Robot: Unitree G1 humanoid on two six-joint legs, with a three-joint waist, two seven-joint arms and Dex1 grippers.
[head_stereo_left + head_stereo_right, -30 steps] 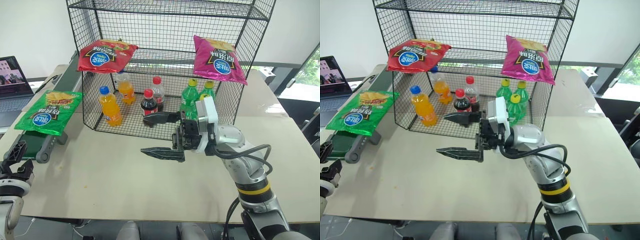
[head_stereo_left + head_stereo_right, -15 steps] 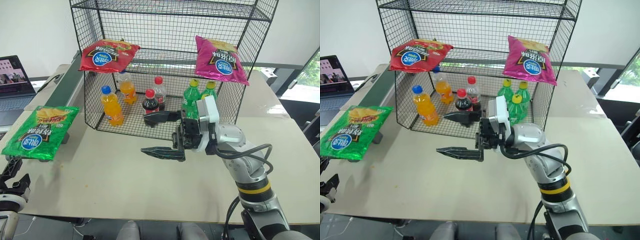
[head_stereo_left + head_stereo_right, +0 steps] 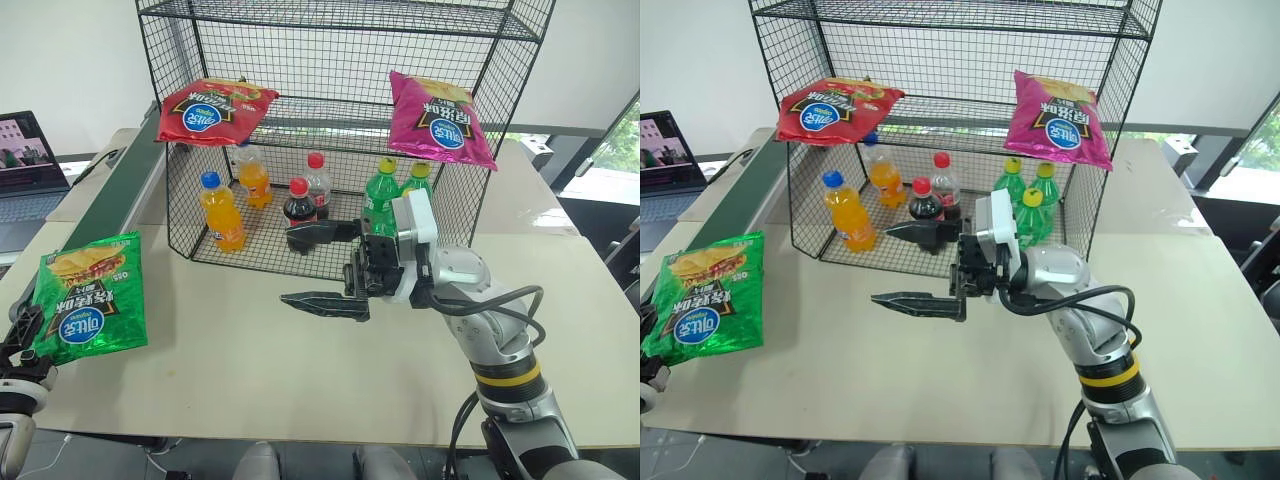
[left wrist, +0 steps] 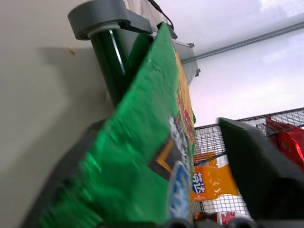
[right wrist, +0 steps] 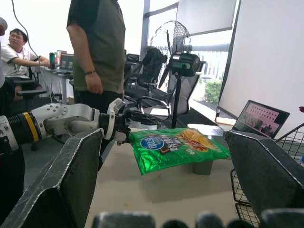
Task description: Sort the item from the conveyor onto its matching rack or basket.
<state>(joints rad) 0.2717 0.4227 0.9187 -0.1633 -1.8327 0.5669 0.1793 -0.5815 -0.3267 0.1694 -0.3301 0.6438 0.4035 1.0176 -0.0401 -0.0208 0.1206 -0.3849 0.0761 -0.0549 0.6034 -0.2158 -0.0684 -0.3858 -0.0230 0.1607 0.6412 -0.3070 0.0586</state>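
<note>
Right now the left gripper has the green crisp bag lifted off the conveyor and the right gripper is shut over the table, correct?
Not quite. The left gripper is still closing on the green crisp bag at the conveyor's end, and the right gripper is open, its fingers spread wide over the table, as the left eye view shows.

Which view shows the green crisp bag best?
The left eye view: the green crisp bag shows whole, logo facing up, beside the table edge. The right wrist view shows it side-on at the left gripper; the left wrist view shows a close, partial face.
</note>
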